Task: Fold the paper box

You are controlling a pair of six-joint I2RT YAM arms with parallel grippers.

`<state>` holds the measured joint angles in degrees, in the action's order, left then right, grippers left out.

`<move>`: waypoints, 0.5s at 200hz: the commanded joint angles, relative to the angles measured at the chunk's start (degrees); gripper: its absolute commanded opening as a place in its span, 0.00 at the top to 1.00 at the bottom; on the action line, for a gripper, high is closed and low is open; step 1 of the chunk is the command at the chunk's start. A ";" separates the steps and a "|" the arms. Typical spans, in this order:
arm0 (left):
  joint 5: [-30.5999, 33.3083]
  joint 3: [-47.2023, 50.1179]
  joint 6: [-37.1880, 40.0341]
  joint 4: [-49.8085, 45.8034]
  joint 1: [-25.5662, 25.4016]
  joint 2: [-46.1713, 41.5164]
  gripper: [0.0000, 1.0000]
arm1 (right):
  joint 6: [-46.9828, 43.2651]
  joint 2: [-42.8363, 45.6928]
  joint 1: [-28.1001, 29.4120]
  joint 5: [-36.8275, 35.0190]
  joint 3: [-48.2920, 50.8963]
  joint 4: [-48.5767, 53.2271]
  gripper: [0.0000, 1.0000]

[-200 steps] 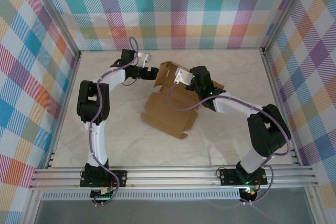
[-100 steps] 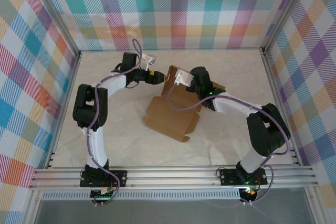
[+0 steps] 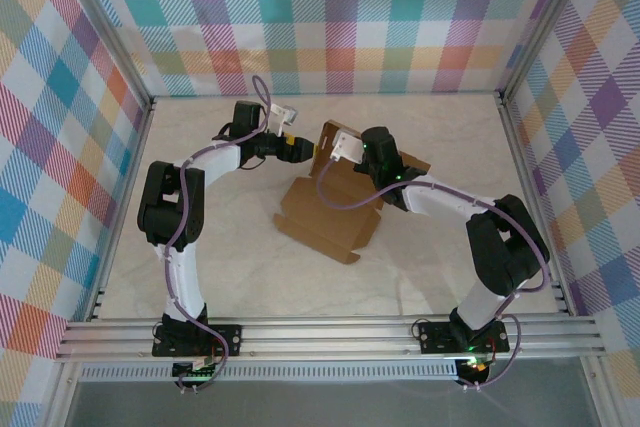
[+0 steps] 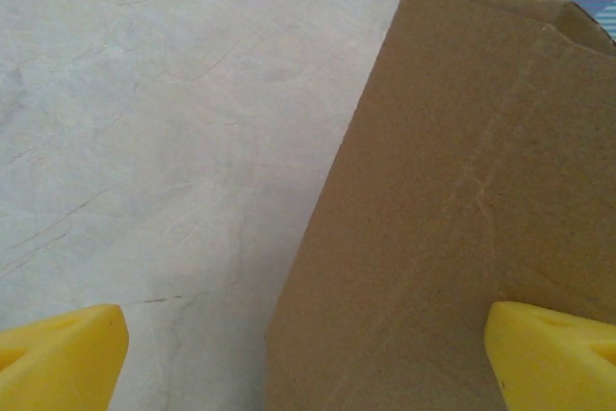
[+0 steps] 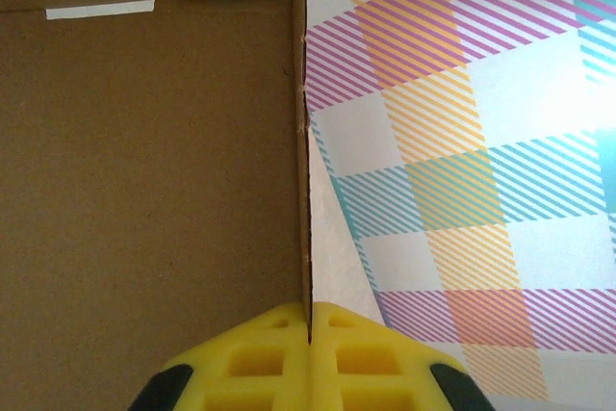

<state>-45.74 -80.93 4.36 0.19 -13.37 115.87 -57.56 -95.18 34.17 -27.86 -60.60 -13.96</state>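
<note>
My right gripper is pinched shut on the box. Both yellow pads are pressed together, with the thin edge of one raised cardboard panel running down between them. There's one small white strip on that panel up by a fold, and the checked wall sits behind the edge.

My left gripper is spread wide and holding nothing, its two pads out at the corners of its wrist view. A brown panel stands right in front of it, with bare table to the left. Can't tell if one pad touches the card.

From above it's just one box, mid-table between my two arms. Its near part lies flat, its far panel is lifted up in my right gripper, and my left gripper is just beside that panel.
</note>
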 commanded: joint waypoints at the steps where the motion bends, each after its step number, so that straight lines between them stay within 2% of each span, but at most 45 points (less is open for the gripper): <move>1: -3.70 -1.09 1.84 0.06 0.83 0.97 0.05 | -2.14 -1.40 0.75 -2.52 -2.05 -2.01 1.00; 23: -3.40 -1.19 4.79 -2.60 1.21 1.09 0.05 | -2.94 -3.22 1.32 -5.98 -3.48 -2.82 1.00; 58: -2.67 -1.08 5.04 -3.63 1.98 1.81 0.05 | -4.54 -6.03 3.19 -7.93 -3.78 -5.69 1.00; 82: -4.96 -1.67 4.07 -3.96 3.11 2.64 0.07 | -8.34 -8.53 4.05 -9.95 -2.59 -12.48 1.00; 100: -4.22 -1.77 2.98 -3.71 3.41 2.87 0.07 | -11.68 -10.24 4.34 -10.80 -0.95 -19.26 1.00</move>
<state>-48.23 -81.14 7.44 -2.94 -11.09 117.84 -64.12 -103.33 37.78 -35.99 -62.65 -21.63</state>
